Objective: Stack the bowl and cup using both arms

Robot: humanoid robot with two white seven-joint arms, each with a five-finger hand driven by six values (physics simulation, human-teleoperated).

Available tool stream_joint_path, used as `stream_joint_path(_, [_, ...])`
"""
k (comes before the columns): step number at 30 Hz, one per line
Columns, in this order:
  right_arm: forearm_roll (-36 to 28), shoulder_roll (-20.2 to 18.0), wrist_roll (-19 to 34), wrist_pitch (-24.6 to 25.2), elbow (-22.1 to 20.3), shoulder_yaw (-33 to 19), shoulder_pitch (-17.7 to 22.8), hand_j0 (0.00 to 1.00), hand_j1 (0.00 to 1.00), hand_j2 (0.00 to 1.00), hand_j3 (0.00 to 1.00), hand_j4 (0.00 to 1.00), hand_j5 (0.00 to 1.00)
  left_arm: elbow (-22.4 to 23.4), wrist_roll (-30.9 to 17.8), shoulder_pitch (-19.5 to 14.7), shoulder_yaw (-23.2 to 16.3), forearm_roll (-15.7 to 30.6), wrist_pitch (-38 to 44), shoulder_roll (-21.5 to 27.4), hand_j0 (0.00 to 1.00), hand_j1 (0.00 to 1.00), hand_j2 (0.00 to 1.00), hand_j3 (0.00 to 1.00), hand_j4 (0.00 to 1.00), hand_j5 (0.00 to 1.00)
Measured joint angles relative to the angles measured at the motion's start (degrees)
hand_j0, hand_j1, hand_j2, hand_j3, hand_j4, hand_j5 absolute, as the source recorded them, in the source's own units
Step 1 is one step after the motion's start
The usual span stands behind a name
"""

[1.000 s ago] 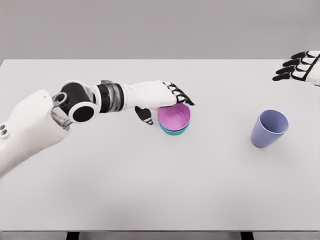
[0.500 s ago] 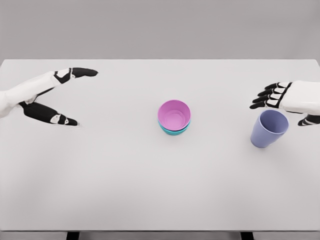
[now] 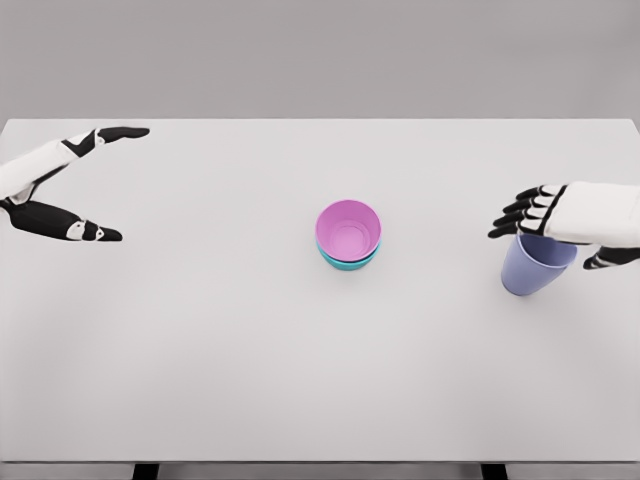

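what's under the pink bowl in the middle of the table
A teal bowl sits under the pink bowl; only the teal rim shows, as a thin crescent along the pink bowl's near side. The rest of it, and anything inside, is covered.

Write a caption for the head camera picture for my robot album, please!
Right hand over the tilted lavender plastic cup; pink bowl nested in teal bowl; left hand open.
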Motion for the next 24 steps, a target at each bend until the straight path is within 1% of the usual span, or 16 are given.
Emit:
stream_joint_path(11, [0.2, 1.6, 0.0, 0.0, 0.5, 0.8, 0.0, 1.0, 1.0, 1.0, 1.0, 1.0, 1.0, 0.1, 0.0, 0.0, 0.0, 0.0, 0.0, -1.0, 1.0, 1.0, 1.0, 1.0, 1.0, 1.0])
stream_joint_path(19, [0.4, 1.8, 0.0, 0.0, 2.2, 1.5, 0.0, 1.0, 1.0, 1.0, 1.0, 1.0, 1.0, 0.1, 0.0, 0.0, 0.1, -0.1, 0.0, -1.6, 1.0, 1.0, 1.0, 1.0, 1.0, 1.0])
stream_joint_path(24, [0.5, 2.0, 0.0, 0.0, 4.8, 1.7, 0.1, 0.99, 0.99, 0.99, 0.99, 0.99, 0.99, 0.1, 0.0, 0.0, 0.1, -0.1, 0.0, -1.7, 1.0, 1.0, 1.0, 1.0, 1.0, 1.0])
